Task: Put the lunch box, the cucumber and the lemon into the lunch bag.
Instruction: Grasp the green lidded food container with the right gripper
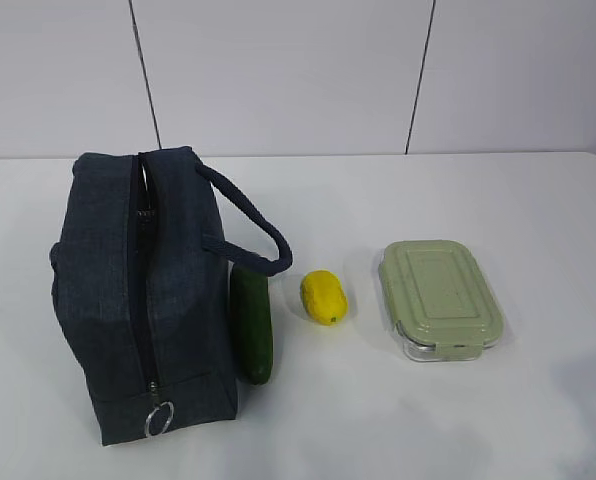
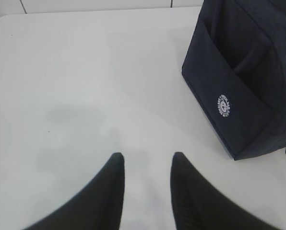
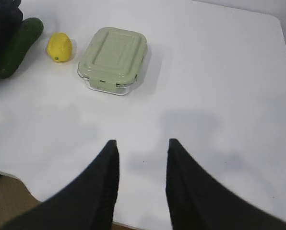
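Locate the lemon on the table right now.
In the exterior view the lemon lies on the white table near the middle, between the cucumber on its left and the lunch box on its right, touching neither.

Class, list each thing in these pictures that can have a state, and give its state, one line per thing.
Bag: upright, zipper shut.
Box: lid on, flat on table.
Cucumber: lying against bag, outside it.
Lemon: on table, outside bag.
Left gripper: open, empty.
Right gripper: open, empty.

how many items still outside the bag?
3, on the table right of the navy fabric lunch bag: dark green cucumber against it, yellow lemon, green-lidded lunch box. Bag interior unseen.
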Motion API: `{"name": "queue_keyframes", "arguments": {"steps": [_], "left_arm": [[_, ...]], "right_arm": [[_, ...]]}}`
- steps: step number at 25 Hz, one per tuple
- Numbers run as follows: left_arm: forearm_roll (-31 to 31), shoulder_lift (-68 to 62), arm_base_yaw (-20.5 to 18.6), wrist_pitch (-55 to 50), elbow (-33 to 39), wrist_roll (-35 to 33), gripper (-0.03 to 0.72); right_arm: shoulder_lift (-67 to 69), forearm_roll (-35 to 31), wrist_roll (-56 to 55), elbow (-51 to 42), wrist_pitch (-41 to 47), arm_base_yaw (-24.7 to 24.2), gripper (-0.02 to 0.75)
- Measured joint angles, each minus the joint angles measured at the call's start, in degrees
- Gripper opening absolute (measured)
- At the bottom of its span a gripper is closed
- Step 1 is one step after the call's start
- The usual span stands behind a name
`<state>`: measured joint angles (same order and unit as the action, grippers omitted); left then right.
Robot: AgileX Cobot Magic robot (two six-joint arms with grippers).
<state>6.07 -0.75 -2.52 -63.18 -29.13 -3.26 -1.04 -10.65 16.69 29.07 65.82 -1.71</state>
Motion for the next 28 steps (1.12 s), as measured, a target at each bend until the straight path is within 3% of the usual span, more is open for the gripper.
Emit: {"name": "queue_keyframes", "arguments": {"steps": [15,20,22,28], "left_arm": [[0.0,0.0,0.0,0.0,0.0,0.0,0.234],[0.0,0.0,0.0,0.0,0.0,0.0,0.234],[0.0,0.0,0.0,0.0,0.0,0.0,0.234],[0.0,0.0,0.0,0.0,0.0,0.0,0.234]], "right_arm": [[0.0,-0.1,-0.5,0.0,0.0,0.0,0.241],[1.0,-0.7,-5.8,0.7,-2.0,0.0,0.250],[4.6,-1.7,-7.6,1.4,-3.0,0.0,0.288],[22.9,-3.3,-7.9,5.5,-5.0,0.0,0.512]]}}
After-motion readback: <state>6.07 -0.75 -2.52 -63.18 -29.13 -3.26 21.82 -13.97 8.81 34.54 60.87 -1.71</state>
